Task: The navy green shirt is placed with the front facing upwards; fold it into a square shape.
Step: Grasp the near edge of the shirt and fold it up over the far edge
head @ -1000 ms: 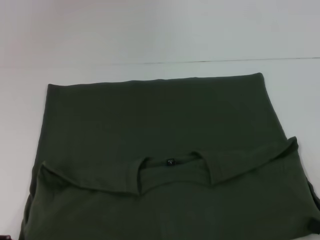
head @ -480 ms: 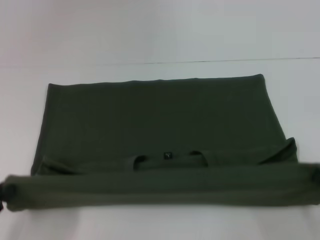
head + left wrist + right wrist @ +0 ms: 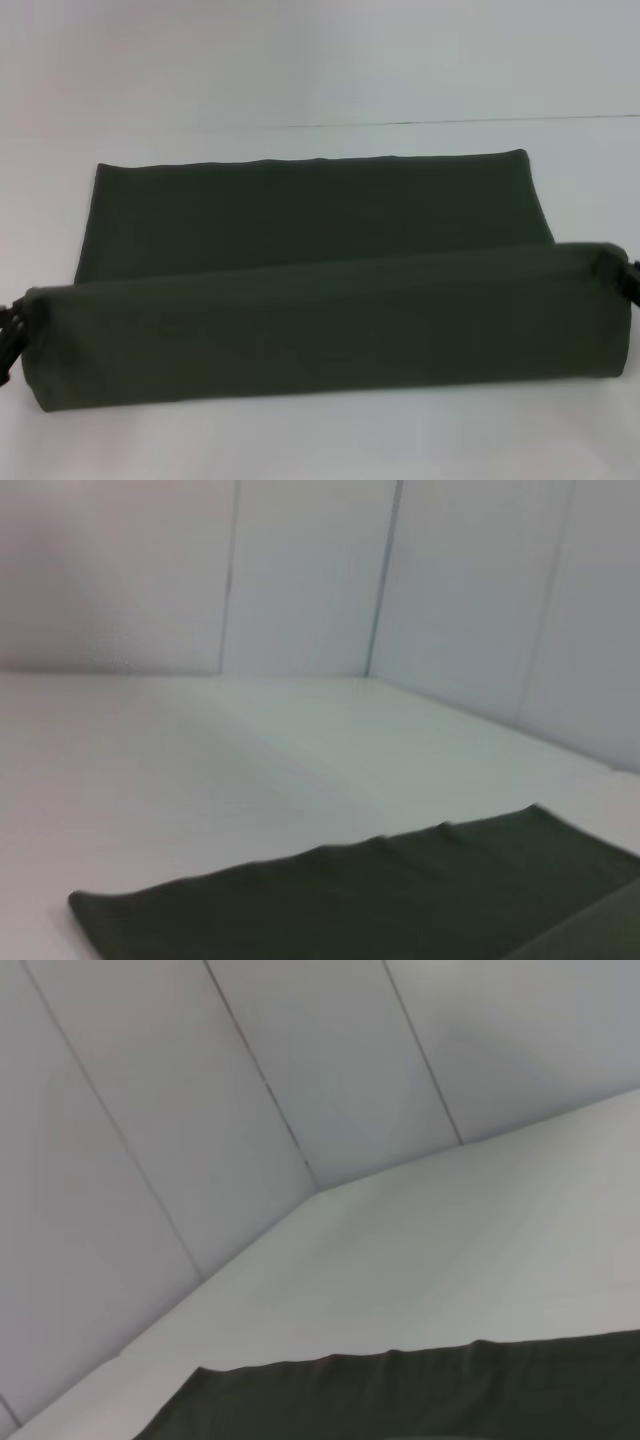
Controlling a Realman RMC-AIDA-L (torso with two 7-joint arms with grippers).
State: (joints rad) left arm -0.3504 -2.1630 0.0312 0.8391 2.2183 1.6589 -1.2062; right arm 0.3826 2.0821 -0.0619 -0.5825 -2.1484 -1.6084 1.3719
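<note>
while claws lift navy green shirt (image 3: 320, 325) near edge, far hem flat

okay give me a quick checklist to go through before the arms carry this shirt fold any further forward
1. Left gripper at the fold's left end: ok; its fingers are closed on the cloth.
2. Right gripper at the right end: ok; only a sliver shows.
3. Lifted band of the navy green shirt level: not ok; the right end sits farther back than the left.
4. Band taut, no sag in the middle: ok.
5. Far hem flat and straight on the table: ok.
6. Sleeves tucked under the fold: cannot tell, hidden.
</note>
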